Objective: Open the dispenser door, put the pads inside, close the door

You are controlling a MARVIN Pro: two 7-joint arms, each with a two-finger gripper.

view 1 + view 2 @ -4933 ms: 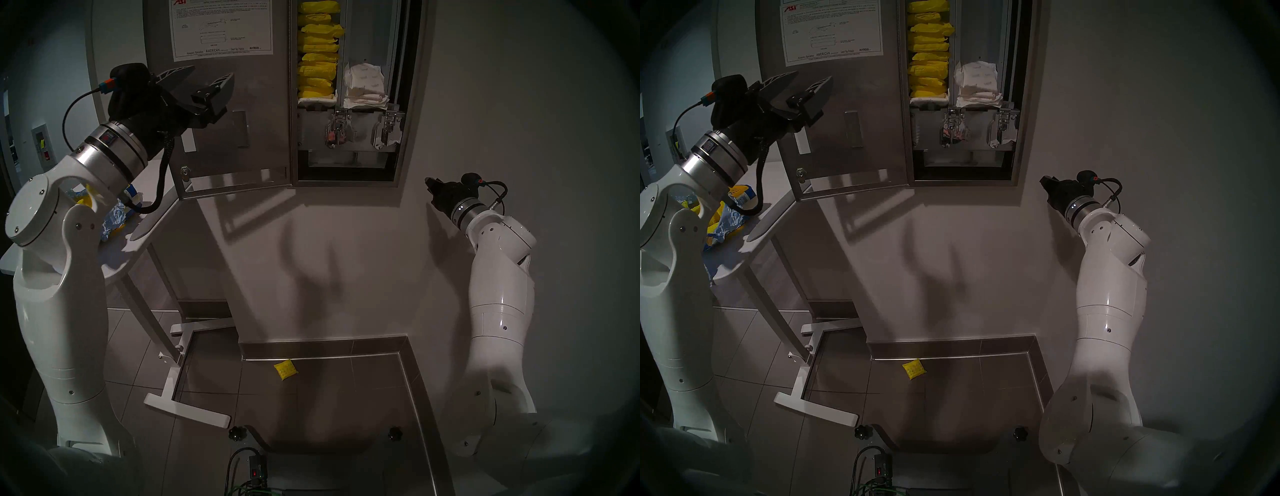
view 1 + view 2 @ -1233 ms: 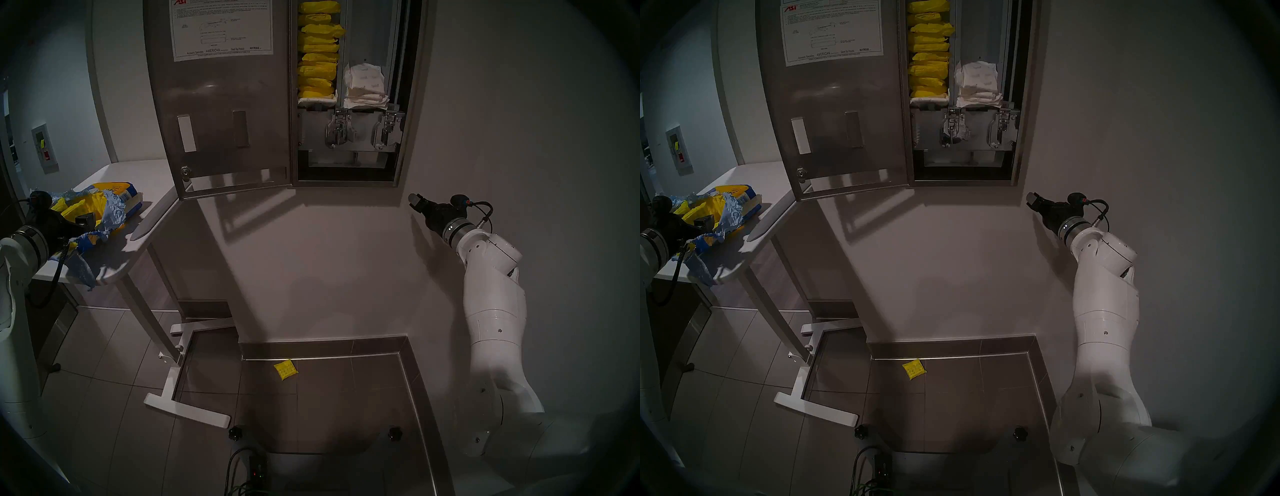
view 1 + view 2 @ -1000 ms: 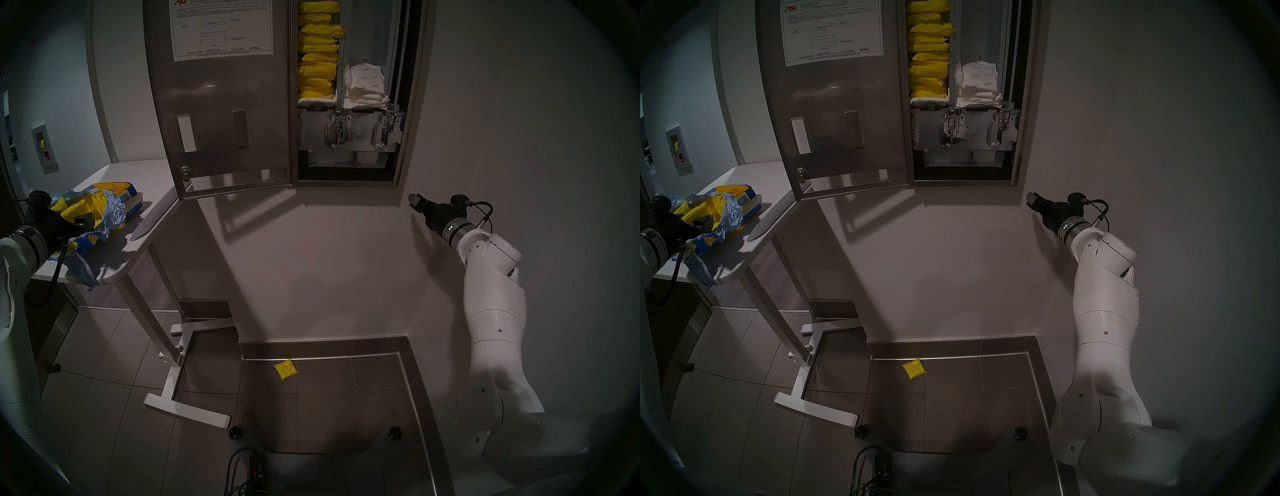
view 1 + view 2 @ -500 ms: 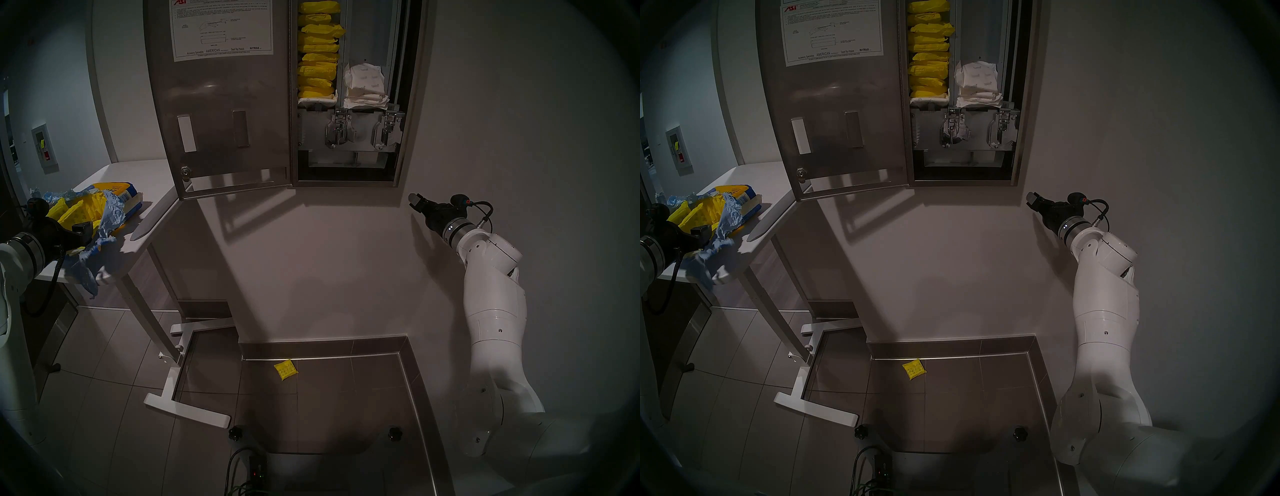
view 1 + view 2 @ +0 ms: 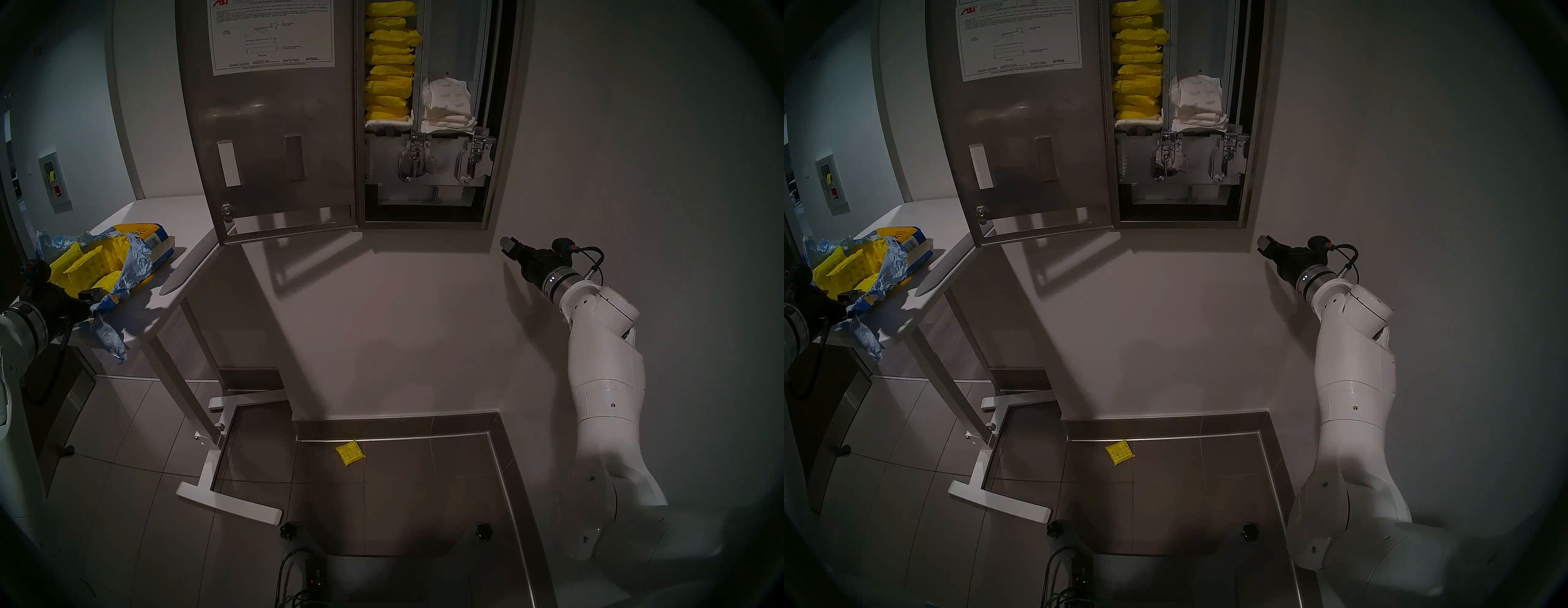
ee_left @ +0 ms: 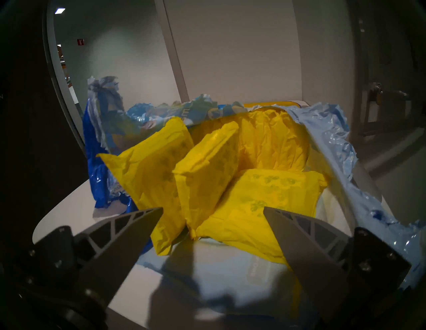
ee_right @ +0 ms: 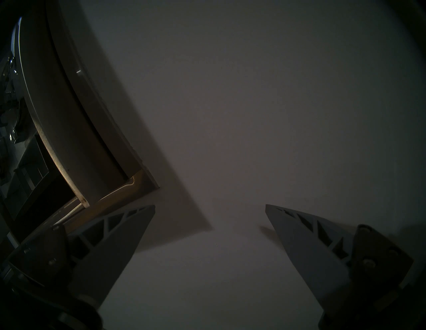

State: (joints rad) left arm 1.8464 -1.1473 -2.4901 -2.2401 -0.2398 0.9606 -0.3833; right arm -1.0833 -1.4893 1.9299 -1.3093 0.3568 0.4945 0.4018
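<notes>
Nearest you, your left pincer stands wide and empty, its fingers flanking three yellow pads in the torn blue bag on the white table; only the left wrist view shows the faint print on their wrappers, too dim to read. One more yellow pad lies on the floor by the baseboard, seen only from the head. Farther off, the dispenser door hangs open with a sheet reading "ASI" and "AMERICAN", stacked yellow pads inside, while your right pincer, wide and empty, faces bare wall.
</notes>
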